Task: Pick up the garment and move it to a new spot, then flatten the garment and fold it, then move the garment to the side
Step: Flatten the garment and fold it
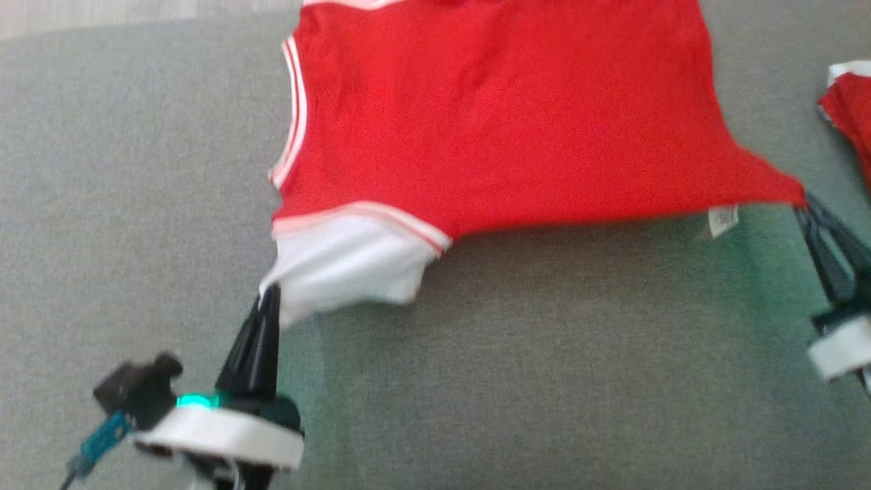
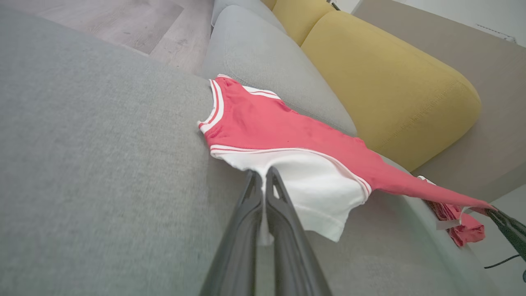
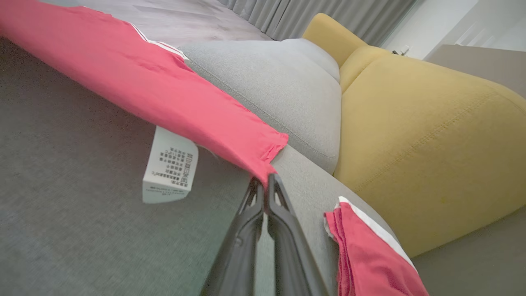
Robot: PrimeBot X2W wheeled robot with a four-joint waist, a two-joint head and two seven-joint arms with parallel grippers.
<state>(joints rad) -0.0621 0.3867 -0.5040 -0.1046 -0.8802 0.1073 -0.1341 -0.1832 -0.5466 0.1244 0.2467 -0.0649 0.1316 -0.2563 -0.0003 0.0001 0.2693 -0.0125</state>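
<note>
Standing by the sofa here. Both arms have hold of the red sleeveless fabric top with white-striped edging, one corner each. The left gripper is clenched on the white part at one end of the hem, its long dark fingers pinched flat with the cloth between them. The right gripper is clenched on the red corner at the other end, which is pulled out into a sharp point.

The top is stretched between them over the wide grey fabric sofa seat. Its near hem is lifted off the seat with a shadow under it, and the far part with the armhole lies on the grey fabric. A small white printed care label dangles from the hem just beside the right gripper's fingers.

Behind the seat there's a rounded mustard-yellow back cushion with a paler grey cushion next to it. A second red garment with a white edge, bunched or folded (can't tell which), sits on the seat near the right gripper, apart from the stretched top. A little green light glows on the left wrist. There's pale wood-look floor past the sofa edge.
</note>
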